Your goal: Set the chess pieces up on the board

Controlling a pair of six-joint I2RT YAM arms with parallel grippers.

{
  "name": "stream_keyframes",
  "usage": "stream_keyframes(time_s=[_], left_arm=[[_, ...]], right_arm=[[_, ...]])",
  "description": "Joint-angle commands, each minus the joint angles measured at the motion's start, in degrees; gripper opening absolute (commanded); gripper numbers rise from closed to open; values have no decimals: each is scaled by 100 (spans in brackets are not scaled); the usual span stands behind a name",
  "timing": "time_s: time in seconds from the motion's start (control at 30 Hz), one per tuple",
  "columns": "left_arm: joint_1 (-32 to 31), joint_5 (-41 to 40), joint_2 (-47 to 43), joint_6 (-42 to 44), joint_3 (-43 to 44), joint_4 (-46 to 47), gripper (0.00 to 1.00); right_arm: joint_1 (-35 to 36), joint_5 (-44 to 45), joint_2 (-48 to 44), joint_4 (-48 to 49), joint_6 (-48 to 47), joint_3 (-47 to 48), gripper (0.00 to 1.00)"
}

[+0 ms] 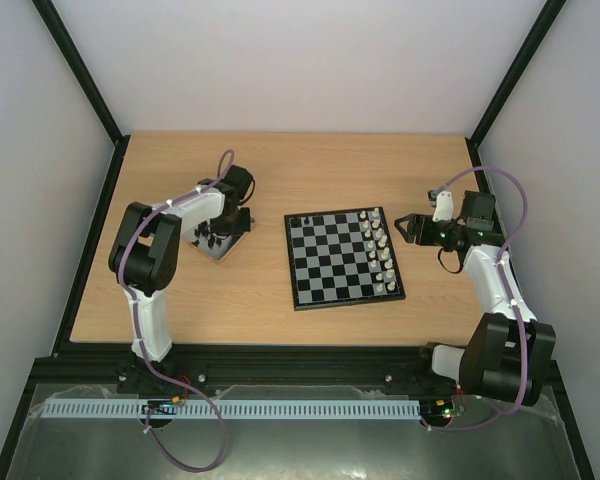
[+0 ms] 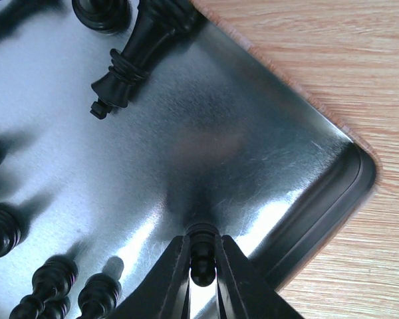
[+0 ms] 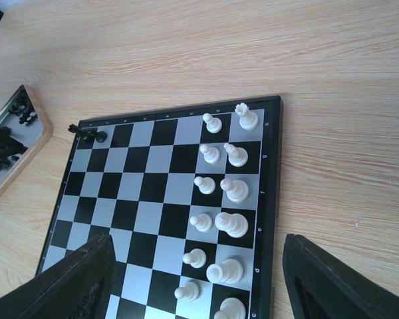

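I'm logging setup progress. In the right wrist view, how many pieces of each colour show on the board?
White pieces: 12
Black pieces: 2
Total: 14 on the board in that view; its near edge is cut off, so more may sit there.

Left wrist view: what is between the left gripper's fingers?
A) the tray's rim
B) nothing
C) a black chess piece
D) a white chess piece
C: the left gripper has its fingers closed around a small black chess piece just above the shiny tray.
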Motion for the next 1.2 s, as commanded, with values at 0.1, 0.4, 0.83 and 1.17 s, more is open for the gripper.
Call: stream_keyframes(time_s=[0.1, 0.4, 0.83, 1.17], left_arm=[[36, -36, -99, 31, 51, -96, 8], [23, -125, -376, 82, 246, -114, 5], [-1048, -37, -506, 648, 1499, -580, 5], [-2034, -46, 180, 823, 2158, -736, 5]], right_arm=[[24, -151, 19, -197, -25, 89, 71], [24, -149, 24, -192, -16, 81, 71], [24, -94, 19, -190, -25, 97, 70], [24, -39, -61, -183, -41, 95, 71]])
